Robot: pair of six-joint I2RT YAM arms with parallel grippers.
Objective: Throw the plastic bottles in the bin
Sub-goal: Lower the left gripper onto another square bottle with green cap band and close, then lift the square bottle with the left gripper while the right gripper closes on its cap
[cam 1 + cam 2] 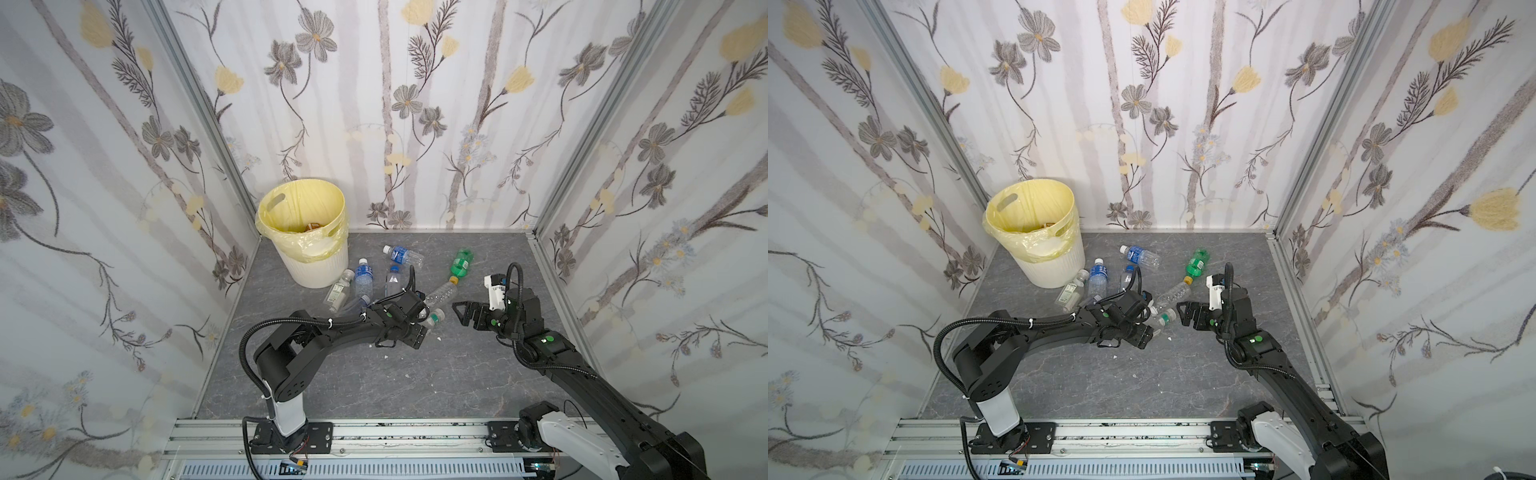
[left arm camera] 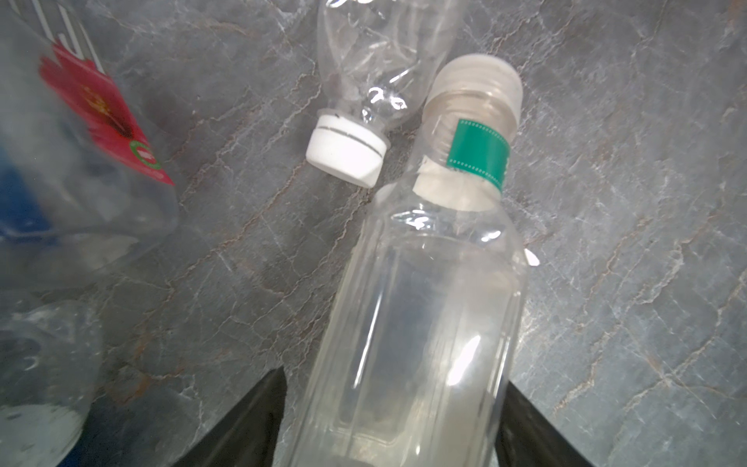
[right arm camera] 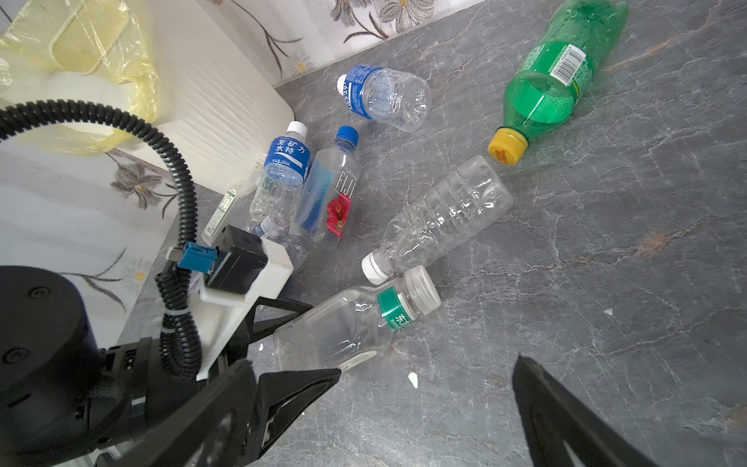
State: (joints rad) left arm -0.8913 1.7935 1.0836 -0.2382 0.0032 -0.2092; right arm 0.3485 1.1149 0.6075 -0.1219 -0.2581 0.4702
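Nearest to us runs the aluminium rail (image 1: 395, 432) that carries both arm bases, and behind it spreads the grey floor (image 1: 374, 374), flat and matte, with marble-like veins. A little farther, the left gripper (image 2: 394, 380) is low over the floor with its jaws on both sides of the square clear bottle (image 3: 339, 327). This bottle lies on its side and has a wide pale cap and a green band on the neck. The black fingers (image 2: 258, 416) stand very close to its smooth walls, but we cannot tell if they press it. Near it the right gripper (image 1: 460, 316) hangs with jaws spread wide and nothing between them. We judge that the step in hand is the grasp of this bottle. The next move calls for a firm but not crushing squeeze, because thin plastic is slippery and gives way, then a lift over the high rim. Just beyond lies a crumpled ribbed bottle (image 3: 440, 214), its white cap just beside the neck of the first. After it come the green bottle (image 3: 553, 81) with a yellow cap and several blue-labelled bottles (image 3: 285, 161). Farthest stands the bin (image 1: 320, 270), round, ribbed and cream-white, lined with a pale yellow bag, in the back left corner against the flowered wallpaper (image 1: 415, 124).
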